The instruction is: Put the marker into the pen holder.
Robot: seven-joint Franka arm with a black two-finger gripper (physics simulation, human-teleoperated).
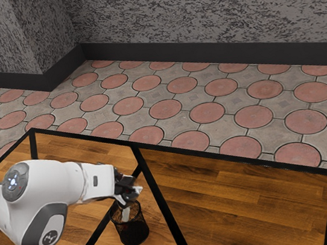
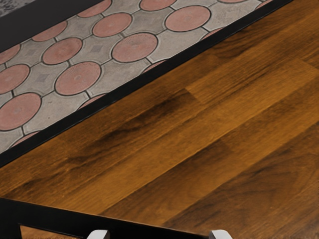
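Evidently, the marker can't be identified for certain: a pale piece (image 1: 126,213) shows at the mouth of the black pen holder (image 1: 133,231), possibly the marker or a fingertip. The holder stands upright on the wooden surface (image 1: 247,199). Just above it, the pincer (image 1: 132,200) is open, its tips well apart. Beyond lies a red-circled floor (image 1: 182,85).

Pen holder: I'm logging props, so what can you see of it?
The pen holder is a black, round cup with mesh-like, partly see-through walls. It stands upright on the wooden tabletop, between two diverging black strips, just below the hand. Something pale shows at its mouth; I can't tell what, or whether the hand touches the cup.
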